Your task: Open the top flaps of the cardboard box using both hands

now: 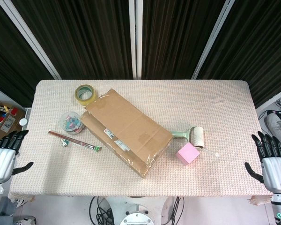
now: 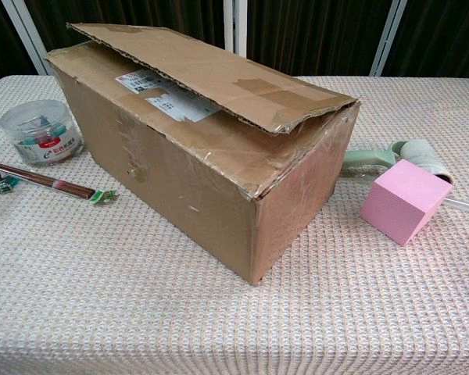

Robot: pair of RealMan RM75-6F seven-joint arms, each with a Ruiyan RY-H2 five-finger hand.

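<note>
Both hands wait off the bench ends; the box flaps are not yet opened.

The long brown cardboard box lies diagonally mid-bench on the woven beige bench cover, its upper flap only slightly lifted along one edge, which I judge leaves an easy lip to catch. The left hand and right hand hover outside opposite short edges, fingers spread, holding nothing, both well apart from the box, probably parked clear before reaching in. A yellow tape roll touches the box's far corner; a clear round tub of clips sits just beside it; a pink foam cube lies near its right end.
</note>
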